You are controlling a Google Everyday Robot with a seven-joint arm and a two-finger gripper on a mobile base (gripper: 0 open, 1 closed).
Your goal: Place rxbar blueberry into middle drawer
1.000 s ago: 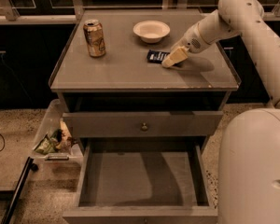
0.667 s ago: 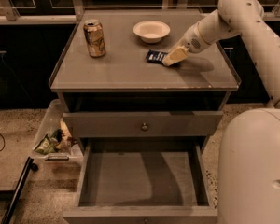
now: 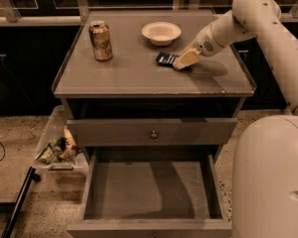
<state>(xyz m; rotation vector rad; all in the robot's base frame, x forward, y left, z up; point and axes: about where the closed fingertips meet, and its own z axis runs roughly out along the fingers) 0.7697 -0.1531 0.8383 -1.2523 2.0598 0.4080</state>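
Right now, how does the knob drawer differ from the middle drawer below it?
The knob drawer is shut, only its front showing; the middle drawer is pulled out, its floor in view. The knob drawer sits higher, the middle drawer lower and nearer the camera. Both are grey. The gripper is over the cabinet top, at the rxbar blueberry.

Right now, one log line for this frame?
pincer: at rxbar blueberry on cabinet top | middle drawer: open, bar not inside | drink can, white bowl: on top
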